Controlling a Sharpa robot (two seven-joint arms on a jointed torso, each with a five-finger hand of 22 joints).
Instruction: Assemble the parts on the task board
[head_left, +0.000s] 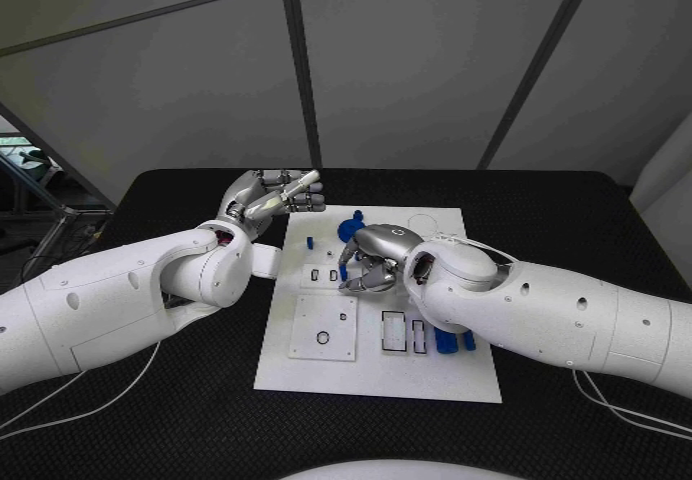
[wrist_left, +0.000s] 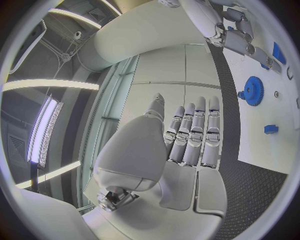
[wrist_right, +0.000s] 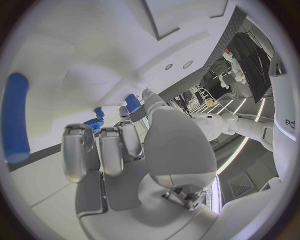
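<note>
The task board (head_left: 378, 385) lies flat in the middle of the black desk (head_left: 577, 215), its long side running away from the robot. On its far part sits a blue gear (head_left: 351, 230), with a small blue block (head_left: 356, 214) just beyond it toward the far edge. Near the board's right edge, on the side close to the robot, 2 blue cylinders (head_left: 456, 341) lie side by side next to a row of rectangular slots (head_left: 394, 330). A square inset panel (head_left: 323, 327) with a round hole takes up the board's left half on the near side.

The right hand (head_left: 375, 262) is down over the middle of the board, just on the near side of the gear, fingers curled downward toward the surface. Whether it grasps a part I cannot tell: the fingertips show at a small blue block in the head view, and the right wrist view shows the fingers bent with blue pieces close beyond them, contact unclear.

The left hand (head_left: 271, 197) hangs above the desk just off the board's far left corner, holding nothing. In the left wrist view its fingers (wrist_left: 195, 132) lie straight and side by side, released, with the gear (wrist_left: 253, 90) and the small block (wrist_left: 270, 129) on the board off to one side.
</note>
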